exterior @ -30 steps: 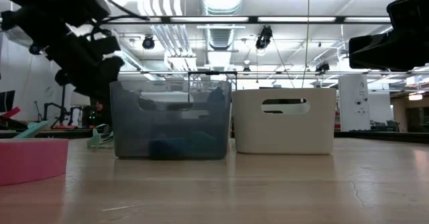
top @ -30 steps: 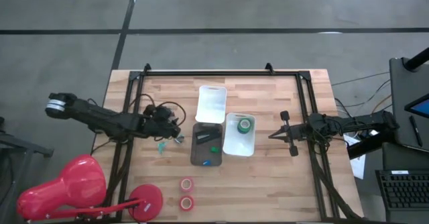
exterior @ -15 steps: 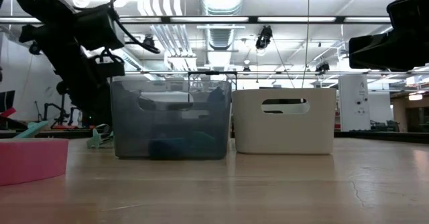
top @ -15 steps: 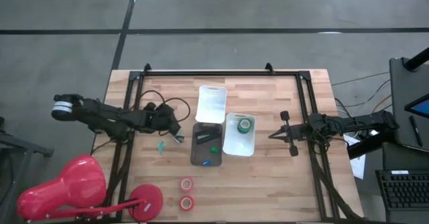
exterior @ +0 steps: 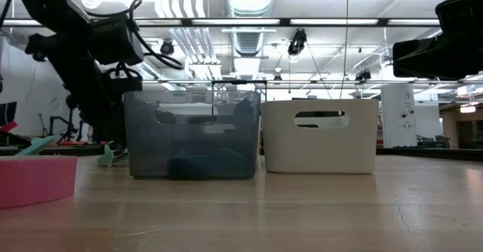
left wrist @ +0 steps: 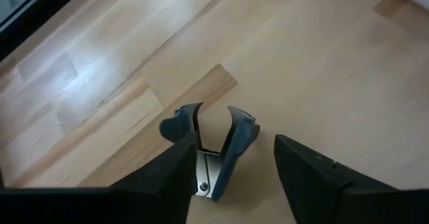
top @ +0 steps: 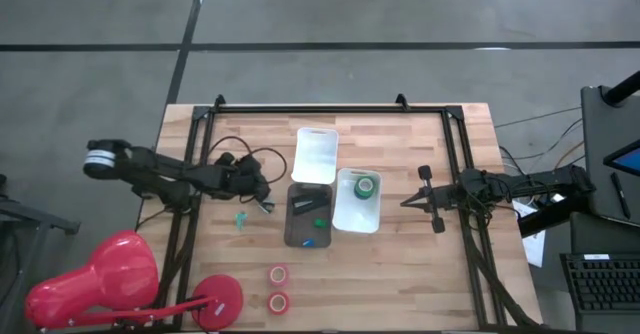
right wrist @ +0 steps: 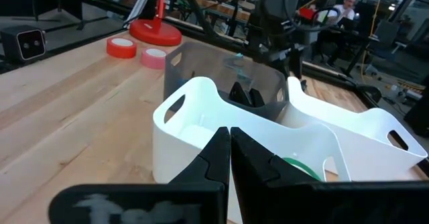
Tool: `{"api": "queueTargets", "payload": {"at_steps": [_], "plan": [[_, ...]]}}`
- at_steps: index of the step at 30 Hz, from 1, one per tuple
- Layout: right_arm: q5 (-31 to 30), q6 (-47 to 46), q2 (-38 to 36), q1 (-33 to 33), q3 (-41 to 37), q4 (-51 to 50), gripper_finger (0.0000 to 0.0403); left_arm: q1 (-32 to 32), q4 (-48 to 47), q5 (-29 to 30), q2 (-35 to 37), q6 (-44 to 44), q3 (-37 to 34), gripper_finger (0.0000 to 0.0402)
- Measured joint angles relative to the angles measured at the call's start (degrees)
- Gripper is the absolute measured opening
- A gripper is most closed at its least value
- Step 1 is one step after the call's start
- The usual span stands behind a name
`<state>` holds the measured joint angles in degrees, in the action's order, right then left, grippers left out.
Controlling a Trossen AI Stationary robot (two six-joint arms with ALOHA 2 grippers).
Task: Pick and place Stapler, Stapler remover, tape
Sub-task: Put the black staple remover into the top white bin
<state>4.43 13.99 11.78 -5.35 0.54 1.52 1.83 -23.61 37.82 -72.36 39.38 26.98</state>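
The dark blue staple remover (top: 241, 218) lies flat on the wooden table left of the grey bin (top: 293, 232). In the left wrist view the staple remover (left wrist: 209, 143) lies below and between my left gripper's (left wrist: 234, 147) open fingers. My left gripper (top: 266, 204) hovers just above it. The grey bin holds the black stapler (top: 304, 206), a small green thing and a small blue thing. Green tape (top: 366, 185) sits in the white tray (top: 345, 214). Two red tapes (top: 278, 273) (top: 277, 301) lie near the near edge. My right gripper (top: 405, 202) waits shut, right of the trays.
A second white tray (top: 315, 156) stands beyond the grey bin. A red lamp (top: 95, 279) sits off the table's near left corner, its round base (top: 222, 299) on the table. Black frame rails (top: 330, 106) run along the far and side edges. Bare wood lies near the right.
My left gripper has come down and drawn slightly toward the far edge, staying open above the staple remover, which has lain still. The left arm's rear joints have shifted toward the table.
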Motion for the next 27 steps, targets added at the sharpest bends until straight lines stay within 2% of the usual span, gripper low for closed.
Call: {"api": "queueTargets", "payload": {"at_steps": [6, 15, 21, 27], "plan": [[0.00, 0.01, -0.01, 0.00, 0.00, 0.00, 0.0009, 0.06, -0.01, 0.54, -2.13, -0.27, 0.00, 0.0141], [0.00, -0.01, -0.01, 0.01, 0.00, 0.00, 0.0009, 0.06, 1.86, 1.06, -2.91, -2.23, 0.00, 0.0077], [0.02, 0.07, -0.01, -0.01, 0.00, 0.00, 0.0009, 0.06, 2.64, 1.20, -2.68, -3.57, 0.00, 0.0010], [0.02, 0.09, 0.01, 0.00, 0.00, 0.00, 0.0009, 0.06, 2.64, 1.22, -2.66, -3.59, -0.01, 0.0007]]}}
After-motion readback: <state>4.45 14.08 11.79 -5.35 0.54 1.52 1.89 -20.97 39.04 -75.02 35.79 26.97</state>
